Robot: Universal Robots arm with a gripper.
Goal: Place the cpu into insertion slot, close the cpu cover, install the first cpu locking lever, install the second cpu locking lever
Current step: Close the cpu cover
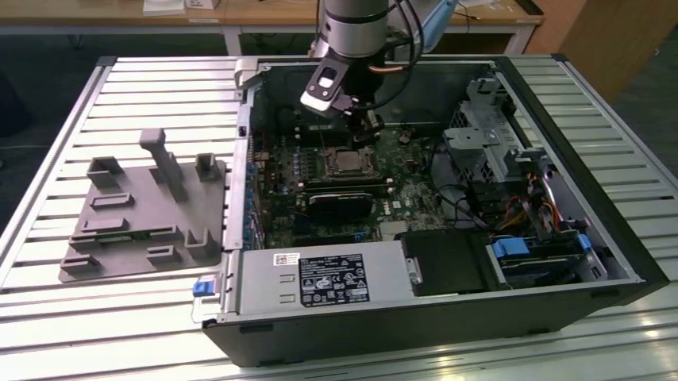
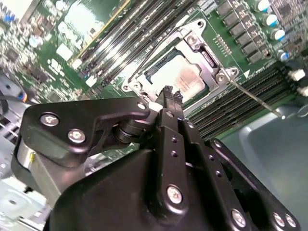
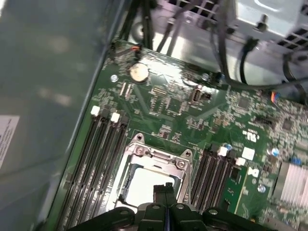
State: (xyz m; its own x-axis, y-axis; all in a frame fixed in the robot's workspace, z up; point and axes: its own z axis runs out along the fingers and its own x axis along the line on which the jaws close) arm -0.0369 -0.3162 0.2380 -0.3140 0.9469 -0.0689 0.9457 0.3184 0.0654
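The cpu (image 2: 185,77) lies flat in the insertion slot (image 1: 344,164) on the green board, its silvery-beige top showing. The cpu cover (image 2: 191,39) is down over it as a silvery frame around the chip, also seen in the first wrist view (image 3: 159,156). A thin metal locking lever (image 2: 255,98) sticks out from one socket corner across the memory slots. My gripper (image 2: 171,94) hovers right at the socket's edge, fingers shut together with nothing between them. In the exterior view the gripper (image 1: 366,131) hangs just behind the socket.
Long black memory slots (image 3: 103,154) flank the socket on both sides. A black heatsink module (image 1: 339,202) sits in front of it, with the power supply (image 1: 317,279) nearer. A drive cage (image 1: 487,135) and cables fill the exterior view's right. A grey fixture (image 1: 143,214) lies outside the case.
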